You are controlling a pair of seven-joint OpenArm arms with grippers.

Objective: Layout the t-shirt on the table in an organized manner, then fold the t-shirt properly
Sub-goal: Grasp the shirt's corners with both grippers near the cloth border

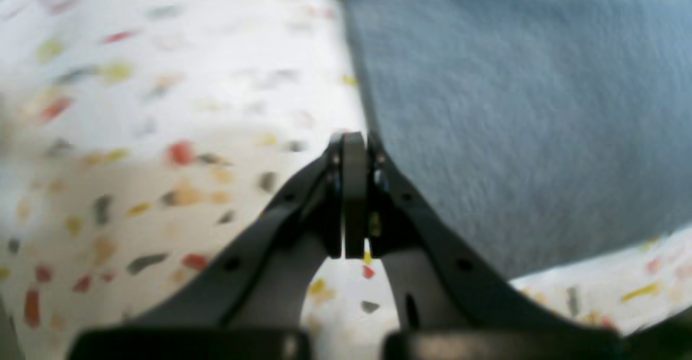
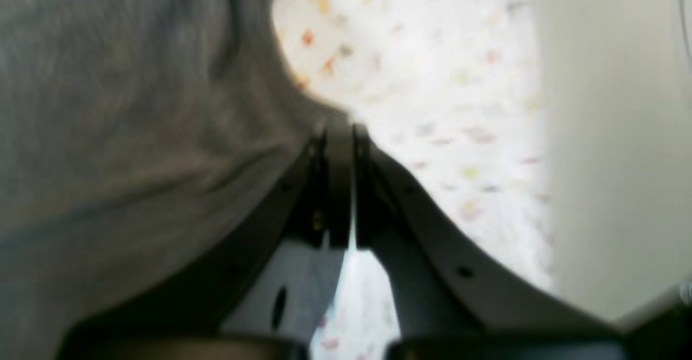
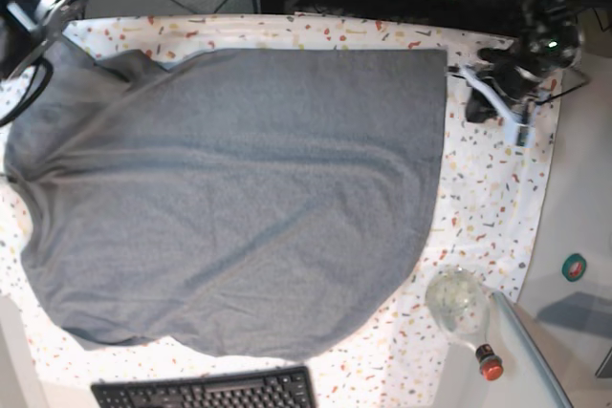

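Your shirt (image 3: 239,198) is lying spread across the table (image 3: 488,207), mostly flat, with one bunched corner rising toward your right gripper (image 2: 340,133). In the right wrist view, grey cloth is gathering right up to the tips of that gripper, and its jaws are pressed together. It looks to be pinching the edge, though the blur is keeping me from swearing to it.

Your left gripper (image 1: 354,149) is sitting with jaws together too, tips just beside the shirt's straight edge, which is running away ahead and to its right. Nothing is showing between those jaws, so I'm reading it as holding nothing.

Expect soft, light, floppy cotton here. It is going to sag, drag and wrinkle the moment you're lifting only one point. You're wanting to pinch seams or corners, hem or shoulder, where the doubled fabric gives the tips something to bite. Keep both holds level, or the cloth will be sliding and folding on itself.
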